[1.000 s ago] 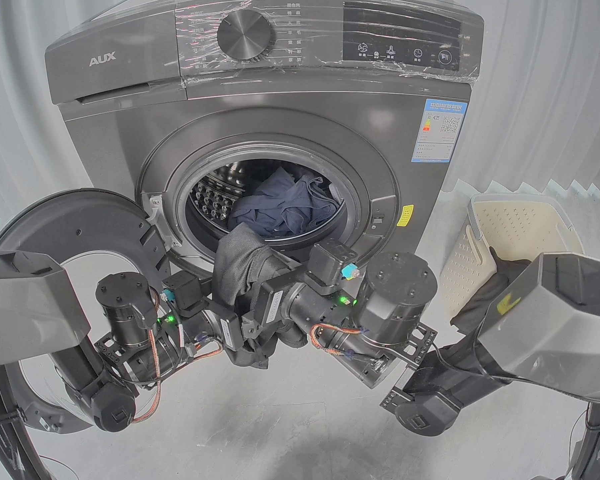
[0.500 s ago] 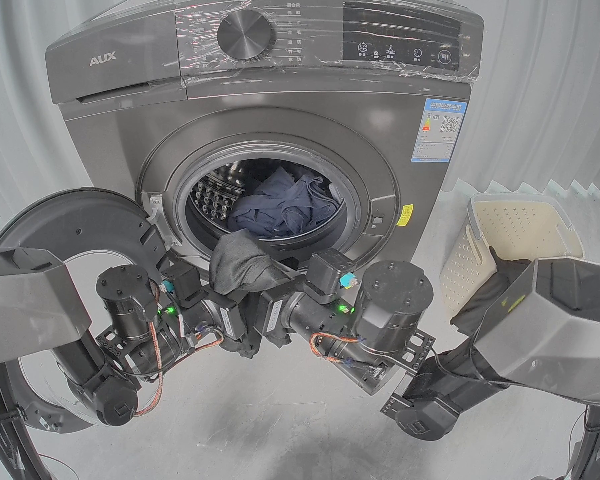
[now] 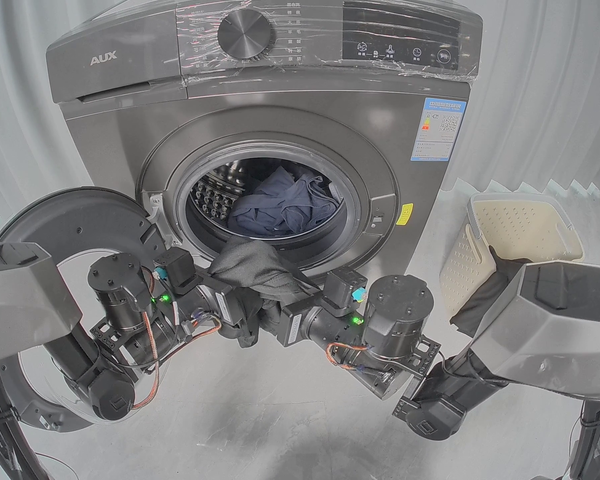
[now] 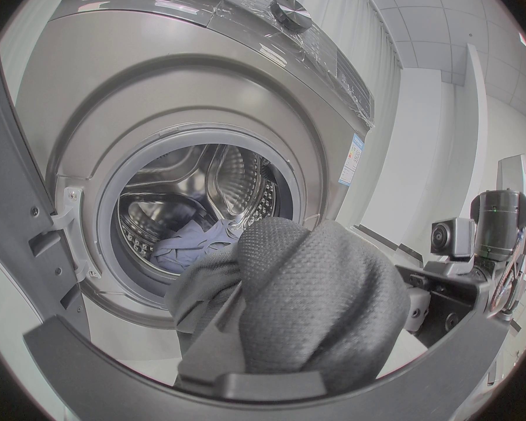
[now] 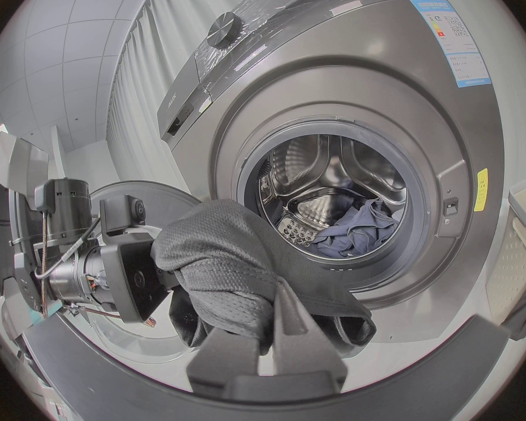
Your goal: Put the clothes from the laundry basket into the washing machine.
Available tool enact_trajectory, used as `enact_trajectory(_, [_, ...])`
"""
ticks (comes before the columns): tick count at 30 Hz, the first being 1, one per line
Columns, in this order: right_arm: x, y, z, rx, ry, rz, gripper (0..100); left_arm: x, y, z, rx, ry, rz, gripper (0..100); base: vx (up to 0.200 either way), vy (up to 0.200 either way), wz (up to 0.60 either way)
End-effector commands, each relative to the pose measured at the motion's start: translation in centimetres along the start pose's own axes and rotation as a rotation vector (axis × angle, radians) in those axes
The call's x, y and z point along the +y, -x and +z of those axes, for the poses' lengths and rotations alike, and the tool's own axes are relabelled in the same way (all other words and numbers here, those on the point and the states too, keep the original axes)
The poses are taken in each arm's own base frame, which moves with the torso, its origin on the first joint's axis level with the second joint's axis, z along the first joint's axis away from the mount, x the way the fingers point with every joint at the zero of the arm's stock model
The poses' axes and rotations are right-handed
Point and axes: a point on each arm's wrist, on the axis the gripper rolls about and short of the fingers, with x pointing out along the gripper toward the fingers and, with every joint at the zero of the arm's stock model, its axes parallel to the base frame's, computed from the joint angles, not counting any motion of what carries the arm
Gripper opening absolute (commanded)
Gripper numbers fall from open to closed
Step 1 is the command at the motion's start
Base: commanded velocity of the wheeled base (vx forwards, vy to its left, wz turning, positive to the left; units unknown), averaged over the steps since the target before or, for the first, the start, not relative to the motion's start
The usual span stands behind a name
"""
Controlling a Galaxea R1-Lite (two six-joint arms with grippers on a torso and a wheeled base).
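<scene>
Crumpled blue clothes (image 3: pixel 280 205) are in; our left gripper (image 3: pixel 248 311) and right gripper (image 5: pixel 260 323) clasp a dark-grey mesh garment (image 3: pixel 257 268); the cream perforated laundry basket (image 3: pixel 513 201) holds more.

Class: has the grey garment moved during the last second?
Yes: the grey garment now spreads further right along the washing machine's lower door rim, hanging less low.

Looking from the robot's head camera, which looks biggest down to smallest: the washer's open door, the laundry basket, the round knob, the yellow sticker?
1. open door, partly hidden and nearest the camera, which adds to its size.
2. laundry basket, also partly hidden.
3. round knob.
4. yellow sticker.
</scene>
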Motion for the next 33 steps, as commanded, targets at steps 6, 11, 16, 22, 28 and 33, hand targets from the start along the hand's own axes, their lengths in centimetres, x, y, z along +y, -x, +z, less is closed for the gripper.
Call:
enact_trajectory(6, [0.4, 0.2, -0.4, 0.014, 0.002, 0.012, 100, -0.2, 0.1, 0.3, -0.013, -0.001, -0.005, 0, 0.000, 0.000, 0.00])
enact_trajectory(11, [-0.9, 3.5, -0.9, 0.121, 0.069, -0.002, 100, -0.2, 0.1, 0.4, -0.015, -0.001, -0.005, 0, 0.000, 0.000, 0.00])
enact_trajectory(16, [-2.5, 6.5, -1.1, 0.199, 0.109, 0.011, 100, -0.4, 0.3, 1.0, -0.034, -0.004, -0.009, 0, 0.000, 0.000, 0.00])
enact_trajectory(22, [-3.8, 9.1, -0.4, 0.215, 0.140, 0.068, 100, -0.8, 0.8, 2.1, -0.065, -0.007, -0.022, 0, 0.000, 0.000, 0.00])
enact_trajectory(28, [-6.4, 8.7, 1.1, 0.108, 0.114, 0.000, 100, -0.9, 1.7, 1.9, -0.045, -0.014, -0.011, 0, 0.000, 0.000, 0.00])
enact_trajectory(33, [-7.8, 8.6, 0.7, 0.121, 0.069, -0.055, 100, -1.0, 2.2, 2.2, -0.049, -0.014, -0.006, 0, 0.000, 0.000, 0.00])
